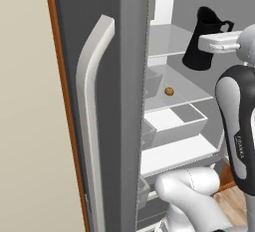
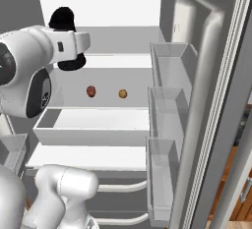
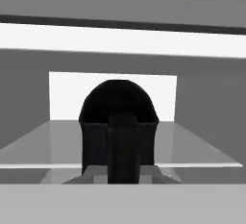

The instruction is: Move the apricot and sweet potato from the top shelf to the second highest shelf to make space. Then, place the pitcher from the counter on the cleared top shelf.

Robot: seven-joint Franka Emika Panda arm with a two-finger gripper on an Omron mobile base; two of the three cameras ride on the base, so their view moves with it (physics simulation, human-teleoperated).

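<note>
The black pitcher (image 1: 199, 44) is held upright in the air in front of the top shelf (image 1: 167, 39), its base lower than the shelf's edge. My gripper (image 1: 222, 32) is shut on its side handle (image 3: 124, 143), which faces the hand camera. In the right base view my white hand covers the middle of the pitcher (image 2: 63, 19). One level down, on the second highest shelf (image 2: 133, 83), lie the red-brown sweet potato (image 2: 91, 91) and, to its right, the orange apricot (image 2: 122, 93) (image 1: 169, 91). The counter is out of view.
The fridge's right door stands open with several grey bins (image 2: 170, 73) along its inside. An open grey door with a long pale handle (image 1: 92, 101) lies to the left. A white drawer (image 2: 93, 125) sits below the two foods.
</note>
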